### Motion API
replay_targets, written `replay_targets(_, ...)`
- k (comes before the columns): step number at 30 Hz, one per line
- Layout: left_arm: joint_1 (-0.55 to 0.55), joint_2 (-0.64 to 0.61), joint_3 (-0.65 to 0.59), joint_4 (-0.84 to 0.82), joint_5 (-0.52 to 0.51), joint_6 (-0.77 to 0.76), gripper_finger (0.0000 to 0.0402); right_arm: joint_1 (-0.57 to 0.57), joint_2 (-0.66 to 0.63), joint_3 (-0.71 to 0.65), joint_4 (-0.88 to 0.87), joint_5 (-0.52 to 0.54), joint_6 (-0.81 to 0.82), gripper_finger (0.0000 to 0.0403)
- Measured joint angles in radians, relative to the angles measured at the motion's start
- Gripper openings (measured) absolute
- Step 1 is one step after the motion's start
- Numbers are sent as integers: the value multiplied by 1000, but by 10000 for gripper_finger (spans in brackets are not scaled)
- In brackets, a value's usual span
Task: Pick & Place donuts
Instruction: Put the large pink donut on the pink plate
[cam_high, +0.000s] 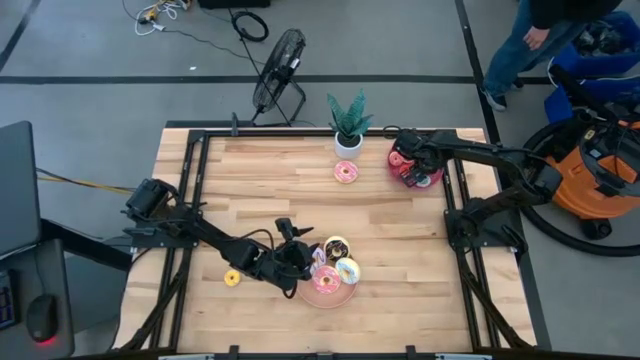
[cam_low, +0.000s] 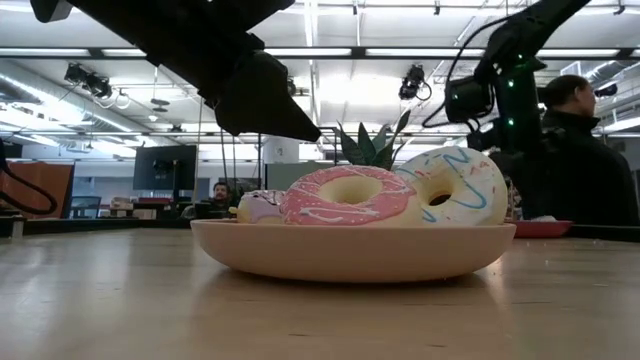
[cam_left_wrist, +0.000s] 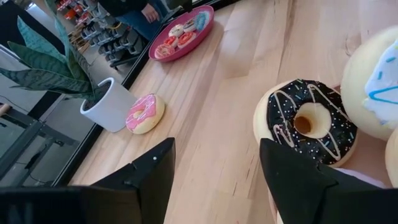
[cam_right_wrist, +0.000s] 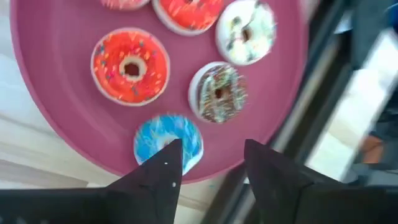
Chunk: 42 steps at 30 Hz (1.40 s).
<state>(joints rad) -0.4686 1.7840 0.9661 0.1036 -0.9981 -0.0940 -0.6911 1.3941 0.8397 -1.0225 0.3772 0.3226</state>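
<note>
We see the left tool (cam_high: 302, 262) low over the near part of the wooden counter (cam_high: 400, 230), right beside the pale pink plate (cam_high: 330, 293), with its two dark fingers (cam_left_wrist: 152, 177) spread wide and nothing between them. On that plate lie several donuts: a pink-iced one (cam_low: 345, 194) with white drizzle, a white one with blue stripes (cam_low: 455, 188) leaning against it, and a chocolate one (cam_left_wrist: 308, 121) with pale drizzle and sprinkles sitting at the plate's edge, just ahead of the open fingers. A small yellow donut (cam_high: 232, 278) lies alone on the counter, apart from the plate on the left arm's side. Near the far edge, a pink donut with white drizzle rests on the bare wood just in front of a potted plant (cam_high: 349, 122) in a white pot. The right tool (cam_high: 405, 152) hangs over the dark red plate (cam_right_wrist: 56, 118) at the far right corner of the counter, its fingers (cam_right_wrist: 158, 174) parted and holding nothing. Directly below them lies a blue-iced donut (cam_right_wrist: 166, 140), close to the plate's rim; around it on the same plate sit a red sprinkled donut (cam_right_wrist: 130, 67), a chocolate sprinkled one (cam_right_wrist: 217, 91), a white one (cam_right_wrist: 245, 31) and another red-iced one (cam_right_wrist: 186, 12), partly cut off by the frame. Beyond the counter a floor fan (cam_high: 278, 68) stands, a person (cam_high: 530, 40) is standing by the far corner, and an orange shop vacuum (cam_high: 600, 170) sits beside the right arm's frame.
</note>
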Motion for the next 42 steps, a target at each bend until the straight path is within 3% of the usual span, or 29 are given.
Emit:
replay_targets(5,0,0,0,0,0,0,238,62,-1,51,-66,42,35,164)
replay_targets(10,0,0,0,0,0,0,238,120,-1,54,15,25,-36,150)
replay_targets(15,0,0,0,0,0,0,238,189,-1,15,271,-101,-135,146)
replay_targets(22,0,0,0,0,0,-1,238,297,-1,-164,831,-215,-184,147)
replay_targets(28,0,0,0,0,0,-6,238,349,-1,-288,1179,-289,-227,194)
replay_targets(34,1,0,0,1,0,-8,238,356,37,-319,1347,-187,-184,268)
replay_targets(42,1,0,0,2,0,-7,238,348,238,-253,1404,-40,43,285)
